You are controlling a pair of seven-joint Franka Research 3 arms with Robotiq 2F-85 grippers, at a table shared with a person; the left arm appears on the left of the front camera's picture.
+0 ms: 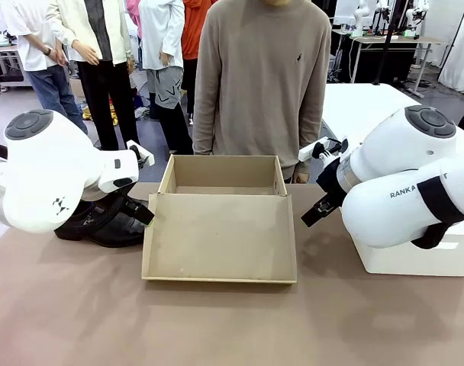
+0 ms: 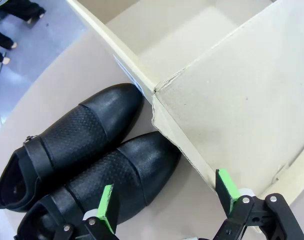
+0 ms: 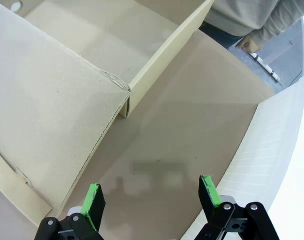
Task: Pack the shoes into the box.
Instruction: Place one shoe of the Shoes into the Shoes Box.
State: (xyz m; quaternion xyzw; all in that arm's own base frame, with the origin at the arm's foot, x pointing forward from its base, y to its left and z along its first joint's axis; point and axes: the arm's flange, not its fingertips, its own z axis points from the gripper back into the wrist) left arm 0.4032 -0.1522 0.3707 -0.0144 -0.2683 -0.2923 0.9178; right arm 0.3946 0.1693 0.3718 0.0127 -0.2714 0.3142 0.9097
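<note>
1. Table (image 1: 217, 328): the box (image 1: 220, 169) sits at its centre, tray at the far side by the person, lid flap folded flat toward the robot. Nothing is in the tray.
2. The white box (image 1: 415, 259) stands at the robot's right and is not part of this job.
3. The shoes (image 1: 110, 225) are on the table to the left of the box, side by side and not yet packed. In the left wrist view the far shoe (image 2: 77, 145) has its toe touching, or just beside, the box wall. The near shoe (image 2: 117, 175) has its toe just beside the flap corner.
4. Long axis: heels point away from the box and toes toward it, diagonal in the left wrist view from lower left to upper right.
5. The left gripper (image 2: 166, 192) has its fingers spread wide and holds nothing. One pad hangs over the near shoe's vamp, and the gap's centre is over bare table between the toe and the flap edge. The shoe is offset toward that pad, not centred.
6. The right gripper (image 3: 149, 192) is also wide and empty, over bare table between the box and the white box, well apart from the shoes.
7. My call: the left arm is clearly nearer. It should shift toward the heel side and rotate so the fingers straddle the shoe's width.
</note>
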